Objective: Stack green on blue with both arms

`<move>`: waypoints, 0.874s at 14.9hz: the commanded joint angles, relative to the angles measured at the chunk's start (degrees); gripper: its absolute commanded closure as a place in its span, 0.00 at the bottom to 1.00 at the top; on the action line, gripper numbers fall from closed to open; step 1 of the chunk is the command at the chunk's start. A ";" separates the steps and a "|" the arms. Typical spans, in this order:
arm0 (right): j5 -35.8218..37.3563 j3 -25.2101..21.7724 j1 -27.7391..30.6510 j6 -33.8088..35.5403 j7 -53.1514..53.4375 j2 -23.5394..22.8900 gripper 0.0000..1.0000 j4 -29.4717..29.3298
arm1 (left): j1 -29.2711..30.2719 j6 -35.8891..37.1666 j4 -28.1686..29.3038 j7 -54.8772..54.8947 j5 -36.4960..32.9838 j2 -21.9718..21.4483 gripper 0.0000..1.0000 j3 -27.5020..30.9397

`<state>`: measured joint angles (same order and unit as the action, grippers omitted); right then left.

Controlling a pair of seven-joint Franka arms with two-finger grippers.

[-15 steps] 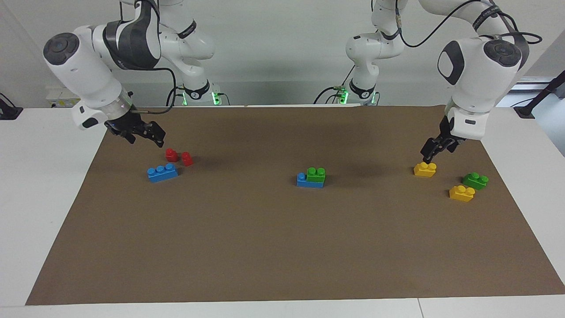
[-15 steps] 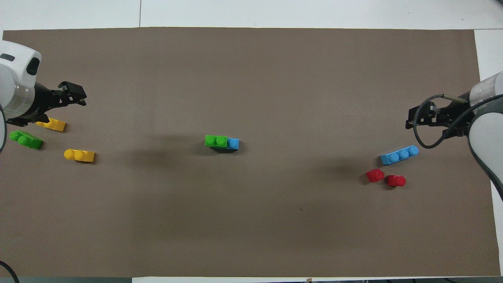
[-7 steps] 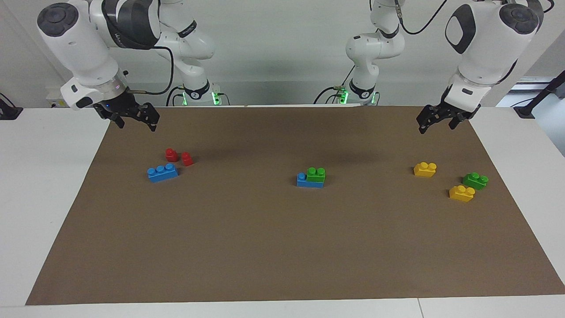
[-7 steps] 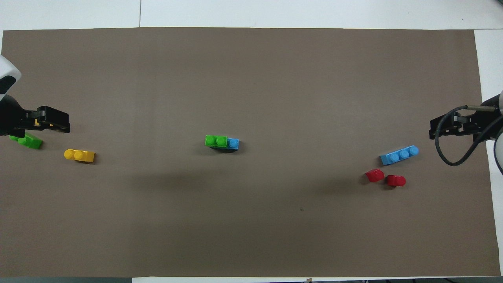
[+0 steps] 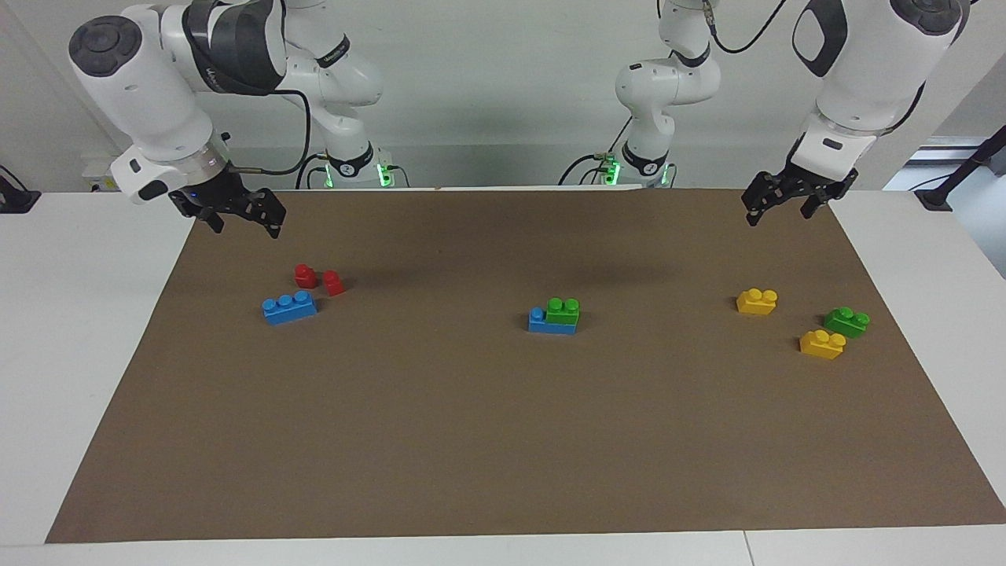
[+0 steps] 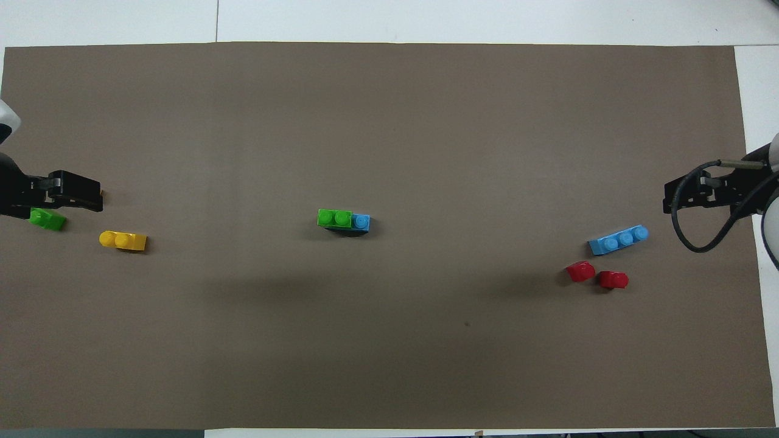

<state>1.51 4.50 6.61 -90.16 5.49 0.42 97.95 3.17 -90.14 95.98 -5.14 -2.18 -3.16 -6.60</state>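
A green brick (image 5: 563, 310) sits on a blue brick (image 5: 541, 323) in the middle of the mat, covering two of its studs; the pair also shows in the overhead view, green (image 6: 334, 218) on blue (image 6: 361, 222). A second blue brick (image 5: 289, 306) lies loose toward the right arm's end. A second green brick (image 5: 846, 321) lies toward the left arm's end. My left gripper (image 5: 778, 216) is open and empty, raised over the mat by the yellow bricks. My right gripper (image 5: 245, 229) is open and empty, raised over the mat by the red pieces.
Two yellow bricks (image 5: 757, 301) (image 5: 822, 343) lie next to the loose green one. Two small red pieces (image 5: 305, 275) (image 5: 333, 282) lie beside the loose blue brick, nearer to the robots. A brown mat (image 5: 503, 440) covers the white table.
Both grippers have risen and drawn back toward the robots, away from the bricks. They have hardly moved in the last half second. No brick has moved.
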 commanded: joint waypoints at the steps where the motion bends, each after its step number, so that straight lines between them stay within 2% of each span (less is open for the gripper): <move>1: -0.62 0.34 0.25 0.51 1.10 -0.60 0.00 -1.09 | -0.45 4.61 -1.31 1.70 1.56 -0.97 0.00 0.88; 7: -2.74 0.34 0.25 -0.27 2.95 -0.60 0.00 -1.09 | -0.71 5.77 -5.01 2.94 4.20 -0.35 0.00 1.06; 13: -2.13 0.34 0.25 -5.46 2.95 -0.86 0.00 -1.09 | -3.17 4.45 -3.17 3.03 4.20 -0.26 0.00 3.52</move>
<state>-0.21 4.56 6.59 -94.81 7.51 0.24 97.77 1.20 -85.63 92.49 -3.11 1.16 -3.59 -4.51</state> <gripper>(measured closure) 0.000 0.000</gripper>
